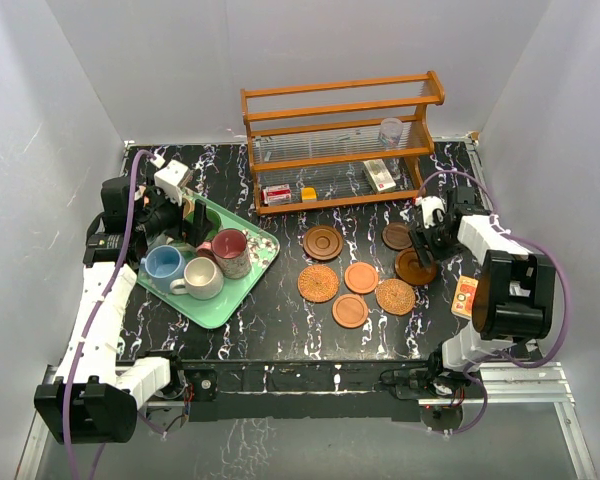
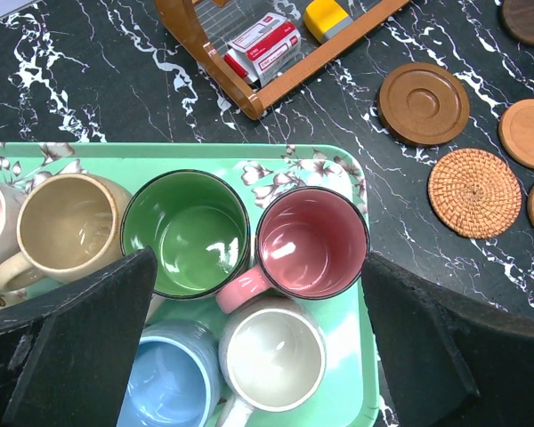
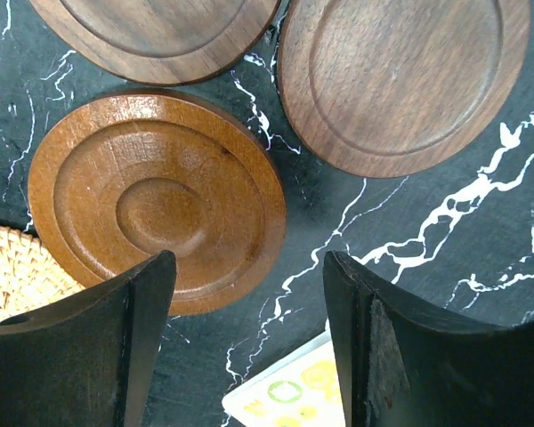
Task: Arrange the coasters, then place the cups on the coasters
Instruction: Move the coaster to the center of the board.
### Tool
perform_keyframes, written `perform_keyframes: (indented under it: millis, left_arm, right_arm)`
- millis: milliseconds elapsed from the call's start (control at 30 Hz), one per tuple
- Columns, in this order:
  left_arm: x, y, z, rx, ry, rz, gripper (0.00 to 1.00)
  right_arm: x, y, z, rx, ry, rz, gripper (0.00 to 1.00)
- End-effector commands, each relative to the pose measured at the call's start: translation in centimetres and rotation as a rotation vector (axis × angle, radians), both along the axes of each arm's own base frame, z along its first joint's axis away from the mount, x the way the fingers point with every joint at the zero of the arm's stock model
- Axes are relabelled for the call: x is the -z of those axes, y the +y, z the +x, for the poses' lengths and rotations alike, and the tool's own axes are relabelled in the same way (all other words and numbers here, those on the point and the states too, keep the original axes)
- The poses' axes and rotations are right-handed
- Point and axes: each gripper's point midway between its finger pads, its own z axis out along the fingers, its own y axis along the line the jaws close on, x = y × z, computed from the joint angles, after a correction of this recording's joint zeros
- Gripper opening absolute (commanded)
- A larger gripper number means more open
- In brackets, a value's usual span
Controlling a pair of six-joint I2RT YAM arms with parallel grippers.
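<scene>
Top external view: coasters (image 1: pixel 361 277) lie right of centre on the worktop (image 1: pixel 280 325), the right gripper (image 3: pixel 249 258) spread above one. Mugs (image 2: pixel 185 233) crowd a tray (image 2: pixel 280 163) by the left edge, the left gripper (image 2: pixel 258 260) spread wide over them.

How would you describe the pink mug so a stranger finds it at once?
Find the mint-green tray on the left of the black marble table. On its side nearest the coasters stands the pink mug. Unlike the green mug and the cream mug beside it, it is pink inside, with a pink handle.
</scene>
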Motion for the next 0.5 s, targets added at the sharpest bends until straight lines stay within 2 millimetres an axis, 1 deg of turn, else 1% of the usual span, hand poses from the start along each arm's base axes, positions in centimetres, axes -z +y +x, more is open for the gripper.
perform_keyframes:
  millis: [0, 200, 333, 467]
  left_arm:
    - [-0.8, -0.3, -0.3, 0.018, -0.029, -0.018, 0.99]
    - [-0.8, -0.4, -0.3, 0.022, -0.028, -0.02, 0.99]
    - [-0.8, -0.4, -0.2, 0.024, -0.029, -0.023, 0.99]
    - [-0.9, -0.5, -0.2, 0.027, -0.029, -0.025, 0.99]
  right_arm:
    - [0.3, -0.5, 1.4, 0.006, -0.033, -0.015, 0.64]
    - [1.2, -0.1, 1.4, 0.008, -0.011, 0.004, 0.63]
    - [2.0, 0.2, 1.0, 0.007, 0.015, 0.016, 0.62]
    - [2.1, 1.0, 0.7, -0.008, 0.03, 0.045, 0.59]
